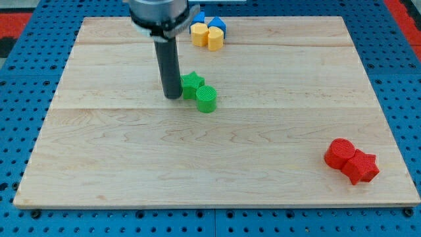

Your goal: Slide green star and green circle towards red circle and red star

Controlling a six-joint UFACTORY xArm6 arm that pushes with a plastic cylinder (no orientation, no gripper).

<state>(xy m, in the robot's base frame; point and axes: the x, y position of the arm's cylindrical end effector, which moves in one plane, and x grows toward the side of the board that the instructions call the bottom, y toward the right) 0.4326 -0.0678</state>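
The green star and the green circle sit touching each other near the middle of the wooden board, slightly toward the view's top. My tip stands just left of the green star, touching or nearly touching it. The red circle and the red star lie together at the view's lower right, far from the green pair.
A cluster of yellow blocks and blue blocks sits at the top edge of the board, right of the arm. The board rests on a blue pegboard table.
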